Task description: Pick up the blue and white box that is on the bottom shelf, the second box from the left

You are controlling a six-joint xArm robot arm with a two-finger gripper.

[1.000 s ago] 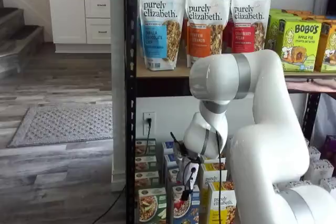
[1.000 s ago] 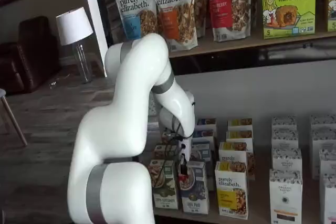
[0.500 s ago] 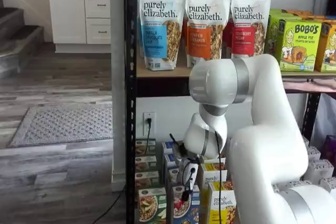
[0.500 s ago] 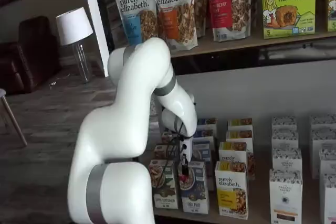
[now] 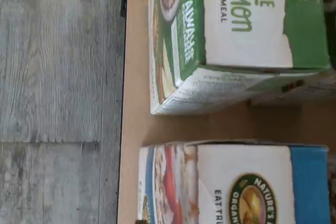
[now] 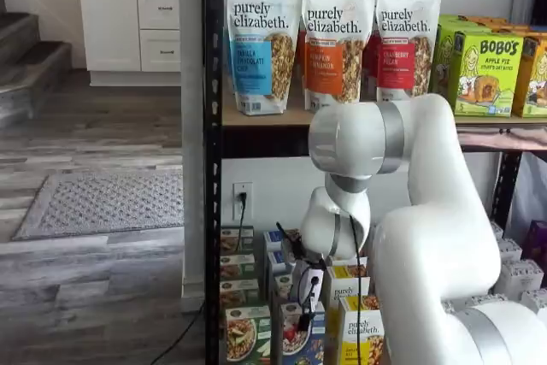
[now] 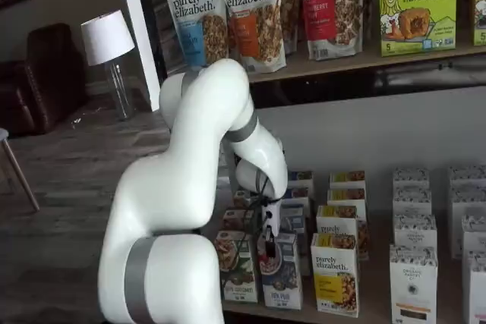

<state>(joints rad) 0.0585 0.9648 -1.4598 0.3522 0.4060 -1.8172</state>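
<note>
item: the blue and white box (image 7: pixel 279 269), front row of the bottom shelf (image 7: pixel 364 315), just beside the green box (image 7: pixel 238 265). the gripper (image 7: pixel 267 246) hangs at the blue box's top; i read its jaws as spread wide, holding nothing. i'd centre over it, keeping clear of the green box.

Dark blue and white box (image 7: pixel 280 271) with a granola-bowl picture; green box (image 7: pixel 238 265) likewise; yellow-and-white box (image 7: pixel 335 274); white arm (image 7: pixel 190 187), grey bands; tan shelf (image 5: pixel 135 103).
</note>
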